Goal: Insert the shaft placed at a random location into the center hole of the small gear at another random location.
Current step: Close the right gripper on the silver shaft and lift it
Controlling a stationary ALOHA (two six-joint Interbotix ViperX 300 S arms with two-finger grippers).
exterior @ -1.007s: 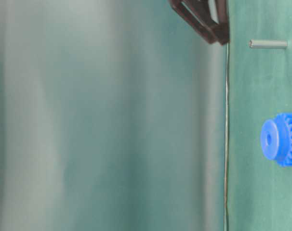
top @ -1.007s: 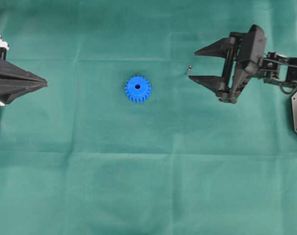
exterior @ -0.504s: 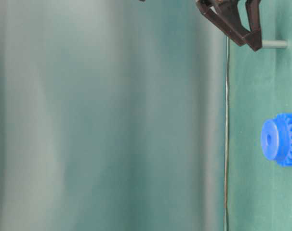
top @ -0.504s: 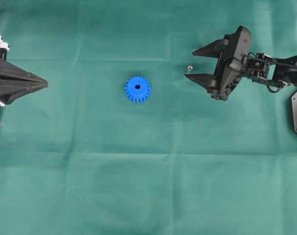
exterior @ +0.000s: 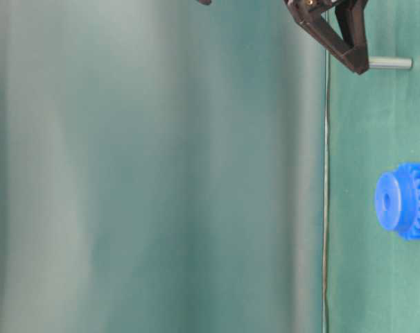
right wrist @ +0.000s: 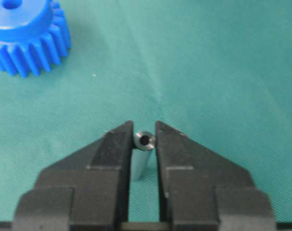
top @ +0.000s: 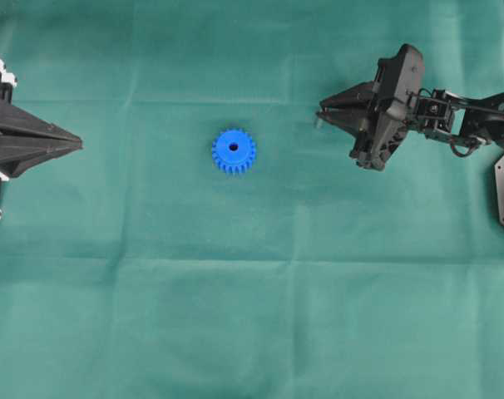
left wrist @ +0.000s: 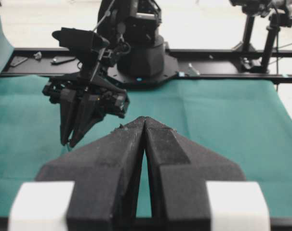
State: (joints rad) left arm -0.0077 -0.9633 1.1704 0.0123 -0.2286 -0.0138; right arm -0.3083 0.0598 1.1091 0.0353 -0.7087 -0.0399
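Shaft [right wrist: 142,155], a thin silver-grey pin, stands upright between the fingertips of the right gripper [right wrist: 144,139], whose two black jaws have closed against its sides; in the right wrist view its hollow-looking top end shows just at the tips, with the pin's body running down between the pads. In the overhead view the right gripper [top: 325,115] sits in the upper right part of the green cloth [top: 252,291], its fingers drawn together to a point, and only a small grey speck of the shaft [top: 318,121] shows at their tip. The table-level view, which is turned on its side, shows the shaft [exterior: 390,63] standing on the cloth with the dark fingertips at its free end. The small gear [top: 234,151], bright blue and toothed, lies flat on the cloth well apart from the shaft, toward the middle of the overhead view, with its center hole [top: 233,147] facing up and uncovered. The right wrist view catches the small gear [right wrist: 28,33] at the upper left corner, ahead of the fingertips. The left gripper [top: 77,144] rests at the left edge of the overhead view, far from both parts, and the left wrist view shows its jaws pressed together with nothing between them.
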